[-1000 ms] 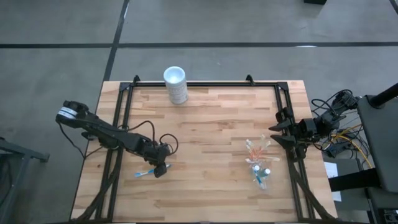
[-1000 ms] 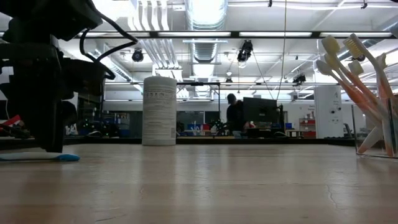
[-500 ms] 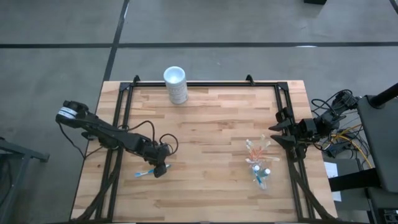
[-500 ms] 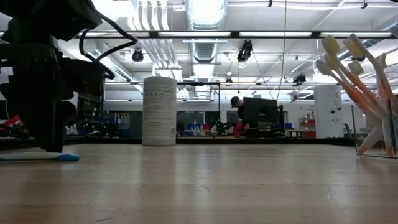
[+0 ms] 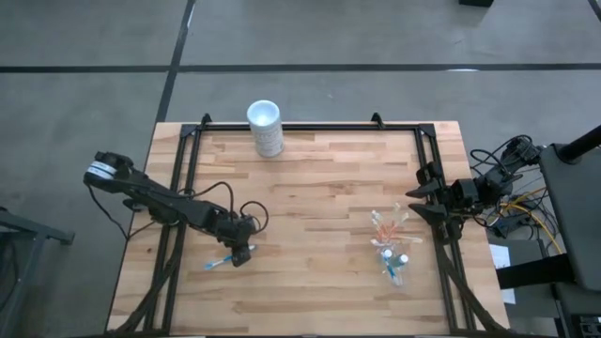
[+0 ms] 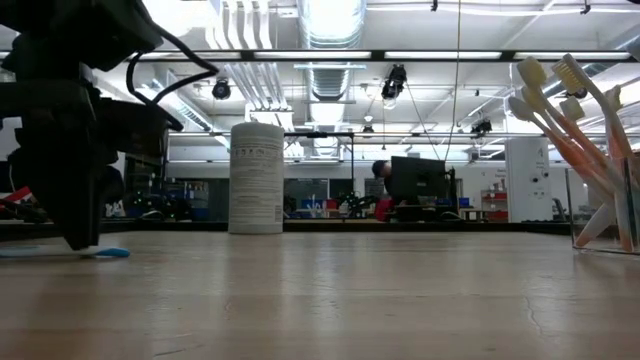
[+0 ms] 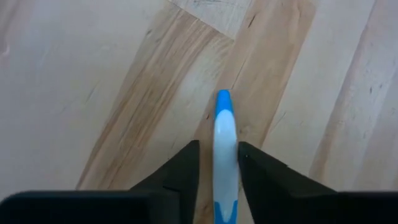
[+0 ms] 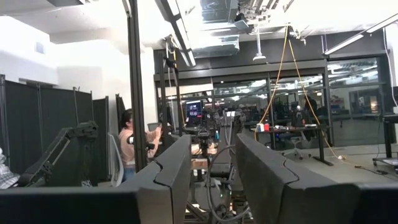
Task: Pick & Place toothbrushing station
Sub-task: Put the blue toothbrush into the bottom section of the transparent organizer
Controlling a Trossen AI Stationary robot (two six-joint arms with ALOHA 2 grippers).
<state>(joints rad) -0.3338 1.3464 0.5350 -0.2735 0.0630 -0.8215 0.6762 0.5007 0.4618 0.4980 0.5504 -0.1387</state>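
Observation:
A blue-and-white toothbrush [image 5: 219, 263] lies flat on the wooden table at the near left. My left gripper [image 5: 241, 255] slants down onto it and is still closing around its handle [image 7: 225, 134]. The clear plastic cup [image 5: 392, 255] stands at the near right. Orange-and-white and blue-and-white toothbrushes [image 6: 565, 110] lean in it. My right gripper [image 5: 413, 199] hangs raised at the table's right edge. It is open [image 8: 212, 155] with nothing between its fingers. My left gripper has the toothbrush's handle [image 7: 226, 163] between its two fingers [image 7: 186, 163], not yet pinched. The fingers slant down from above and from the table's left, one on each long side of the handle. The toothbrush lies on the table, and its blue end [image 7: 223, 98] sticks out past the fingertips.
A taller opaque white cup [image 5: 266, 127] stands upright at the table's far edge, left of the middle. A black frame [image 5: 310, 128] runs along the table's far, left and right sides. Bare wood lies between the left gripper and the clear cup.
My left gripper has partly closed around the blue-and-white toothbrush without moving away. The toothbrush has turned slightly on the table and now lies slanted, its free end nearer the table's near edge.

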